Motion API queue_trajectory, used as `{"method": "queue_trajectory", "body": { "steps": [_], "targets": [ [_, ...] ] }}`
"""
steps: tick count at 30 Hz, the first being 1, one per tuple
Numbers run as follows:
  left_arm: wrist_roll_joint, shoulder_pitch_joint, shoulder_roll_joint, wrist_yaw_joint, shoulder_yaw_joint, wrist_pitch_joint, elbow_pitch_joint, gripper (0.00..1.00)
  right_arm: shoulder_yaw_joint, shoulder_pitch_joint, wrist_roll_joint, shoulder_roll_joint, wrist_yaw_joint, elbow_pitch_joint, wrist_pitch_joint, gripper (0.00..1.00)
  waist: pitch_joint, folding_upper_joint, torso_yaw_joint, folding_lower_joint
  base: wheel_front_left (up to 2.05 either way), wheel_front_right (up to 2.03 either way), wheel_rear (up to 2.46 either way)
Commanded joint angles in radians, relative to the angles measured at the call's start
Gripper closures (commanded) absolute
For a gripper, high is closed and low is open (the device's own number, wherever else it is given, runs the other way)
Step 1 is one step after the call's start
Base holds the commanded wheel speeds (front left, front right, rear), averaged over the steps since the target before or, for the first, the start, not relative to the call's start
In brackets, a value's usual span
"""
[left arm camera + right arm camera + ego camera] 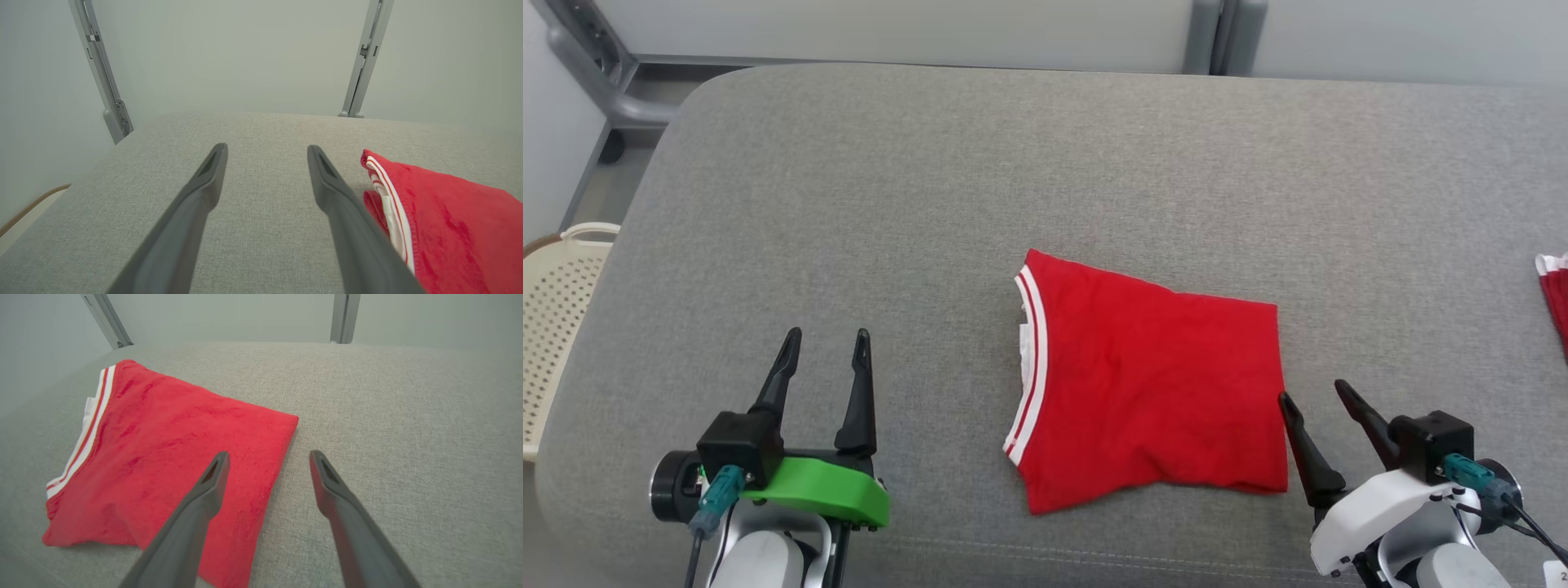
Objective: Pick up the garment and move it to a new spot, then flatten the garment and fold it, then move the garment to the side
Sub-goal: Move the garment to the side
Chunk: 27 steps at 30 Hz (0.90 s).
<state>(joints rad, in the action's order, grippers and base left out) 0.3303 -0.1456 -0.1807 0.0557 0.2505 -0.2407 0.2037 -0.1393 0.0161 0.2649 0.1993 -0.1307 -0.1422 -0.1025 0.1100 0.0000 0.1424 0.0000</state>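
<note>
- The garment, red with a white-and-red striped trim along its left edge, is seen lying folded into a rough rectangle on the grey padded surface. In the head view it is placed toward the near edge, slightly right of the middle.
- The left gripper is held released, with its two dark fingers spread and nothing between them. It is positioned over bare surface, well apart from the striped edge.
- In the left wrist view the garment is shown off to one side of the spread fingers.
- The right gripper is likewise held released and empty, just beside the garment's right edge near its front corner.
- In the right wrist view one finger is seen over the border of the garment and the other over bare surface; contact cannot be told.
- A pale perforated basket is seen past the surface's left side.
- A second red-and-white cloth is cut off at the right border.
</note>
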Motion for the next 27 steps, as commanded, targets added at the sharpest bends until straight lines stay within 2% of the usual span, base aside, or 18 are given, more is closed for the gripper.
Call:
{"method": "queue_trajectory", "body": {
  "steps": [1, 11, 15, 21, 22, 24, 27],
  "targets": [
    [0.000, -0.022, 0.007, -0.009, 0.005, -0.007, 0.011, 0.00, -0.022, 0.020, 0.012, 0.012, 0.000, -0.024, 0.011, 0.00, 0.036, 0.0000, 0.053, 0.0000, 0.00, 0.00, 0.00],
    [-0.005, -0.064, 0.044, -0.031, 0.025, -0.021, 0.053, 0.00, -0.069, 0.113, 0.048, 0.044, 0.000, -0.189, 0.032, 0.00, 0.077, 0.0000, 0.135, 0.0000, 0.00, 0.00, 0.00],
    [-0.008, -0.071, 0.053, -0.036, 0.023, -0.024, 0.067, 0.00, -0.048, 0.136, 0.031, 0.038, 0.000, -0.254, 0.074, 0.00, 0.082, 0.0000, 0.147, 0.0000, 0.00, 0.00, 0.00],
    [-0.012, -0.077, 0.058, -0.041, 0.017, -0.025, 0.068, 0.00, -0.017, 0.148, -0.001, 0.014, 0.001, -0.288, 0.098, 0.00, 0.087, 0.0000, 0.144, 0.0000, 0.00, 0.00, 0.00],
    [-0.014, -0.078, 0.059, -0.042, 0.016, -0.026, 0.066, 0.00, -0.017, 0.149, -0.002, 0.010, 0.001, -0.292, 0.104, 0.18, 0.088, 0.0000, 0.142, 0.0000, 0.00, 0.00, 0.00],
    [-0.018, -0.080, 0.060, -0.045, 0.013, -0.026, 0.063, 0.00, -0.021, 0.153, -0.006, 0.004, 0.001, -0.296, 0.109, 1.00, 0.090, 0.0000, 0.138, 0.0000, 0.00, 0.00, 0.00],
    [-0.024, -0.083, 0.062, -0.047, 0.008, -0.024, 0.061, 0.00, -0.028, 0.161, -0.010, 0.003, 0.001, -0.292, 0.110, 1.00, 0.094, 0.0000, 0.130, 0.0000, 0.00, 0.00, 0.00]
  ]
}}
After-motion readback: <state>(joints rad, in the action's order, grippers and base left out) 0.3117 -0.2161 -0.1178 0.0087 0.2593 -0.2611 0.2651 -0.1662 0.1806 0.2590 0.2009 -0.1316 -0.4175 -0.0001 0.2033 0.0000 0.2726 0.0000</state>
